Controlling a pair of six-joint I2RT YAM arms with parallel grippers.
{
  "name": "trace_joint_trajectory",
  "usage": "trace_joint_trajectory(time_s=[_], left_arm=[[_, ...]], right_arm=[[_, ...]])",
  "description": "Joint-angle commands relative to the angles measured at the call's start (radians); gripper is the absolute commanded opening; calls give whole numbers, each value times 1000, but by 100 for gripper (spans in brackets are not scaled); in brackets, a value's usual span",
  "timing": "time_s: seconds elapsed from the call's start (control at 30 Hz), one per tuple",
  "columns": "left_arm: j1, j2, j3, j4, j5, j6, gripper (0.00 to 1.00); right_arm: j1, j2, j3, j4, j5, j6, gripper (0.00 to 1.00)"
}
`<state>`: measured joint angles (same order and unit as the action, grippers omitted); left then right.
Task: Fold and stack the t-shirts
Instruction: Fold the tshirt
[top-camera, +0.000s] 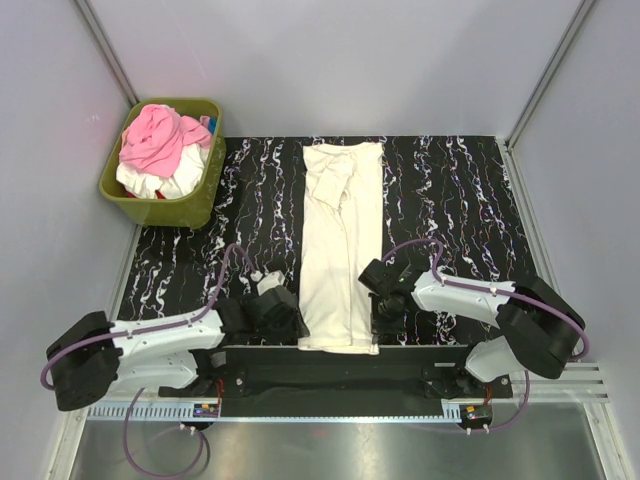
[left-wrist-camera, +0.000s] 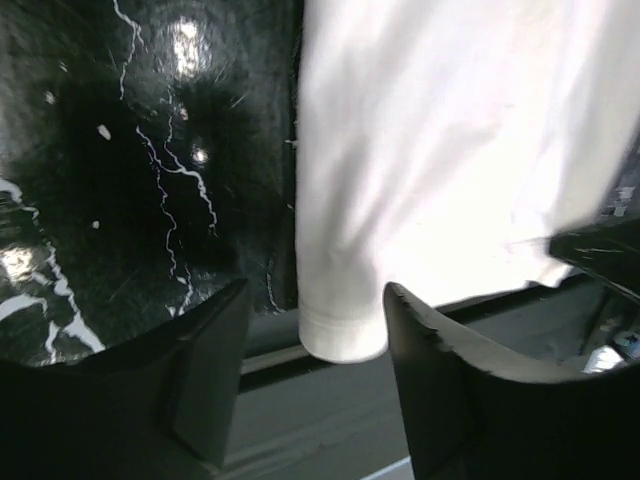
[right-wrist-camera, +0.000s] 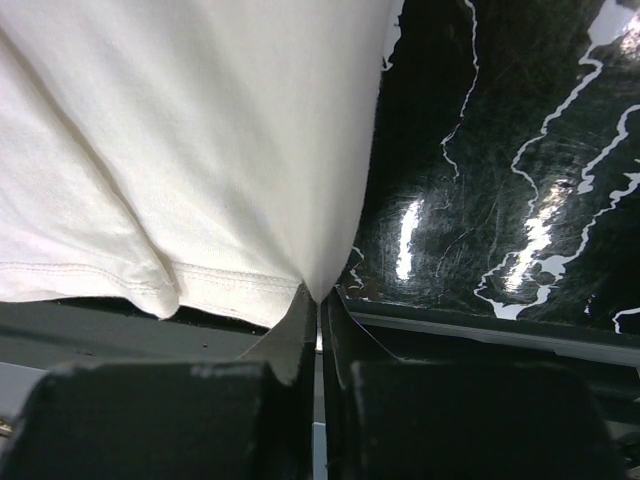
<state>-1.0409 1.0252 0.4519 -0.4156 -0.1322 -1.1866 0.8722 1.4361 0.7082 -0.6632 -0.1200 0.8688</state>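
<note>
**Two robot arms at the near hem of a long-folded cream t-shirt**

Seen from above, a cream t-shirt (top-camera: 342, 250) lies in the middle of a black marbled mat (top-camera: 450, 200). It is folded lengthwise into a narrow strip running from twelve o'clock to six o'clock, with its hem at the near edge. The left gripper (left-wrist-camera: 316, 305) sits at the strip's seven o'clock corner with its fingers apart. The hem corner lies between them, not clamped. The right gripper (right-wrist-camera: 318, 300) sits at the five o'clock corner with its fingers pressed together, and the cloth draws to a point where it meets the tips, so it looks pinched there.

The shirt should handle as light, limp cotton that sags and wrinkles and cannot hold a shape of its own. The two hem corners look like the best places to take hold, so that the near end rises evenly and folds towards twelve o'clock (a one-sided lift would probably skew the strip).

At ten o'clock, well apart from the strip, an olive-green basket (top-camera: 170, 205) holds a pink t-shirt (top-camera: 155, 135) bunched over a white t-shirt (top-camera: 165, 182). Nothing lies on the mat between the grippers and the far end of the strip.
</note>
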Motion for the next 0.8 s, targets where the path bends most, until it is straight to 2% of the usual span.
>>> trace_joint_trajectory(time_s=[0.0,0.13,0.17,0.3,0.47,0.63,0.77], left_arm=[[-22,97,-47,178,72,-37,57],[-59,164,-36,204,77,-71,39],[-65,174,-24,187,72,-73,26],[-82,158,27,95,33,-73,2],[-99,99,134,-90,-21,-82,0],[-97,88,249,-210,-47,-53,10],[-71,136,336,-262,-53,4,12]], right_arm=[[7,-19,7,-36,43,4,0],[7,-32,16,-56,51,-1,0],[5,-36,17,-58,51,-1,0],[5,-66,14,-72,48,6,0],[7,-150,39,-130,62,25,0],[7,-187,143,-220,117,13,0],[-18,-163,221,-262,158,-22,0]])
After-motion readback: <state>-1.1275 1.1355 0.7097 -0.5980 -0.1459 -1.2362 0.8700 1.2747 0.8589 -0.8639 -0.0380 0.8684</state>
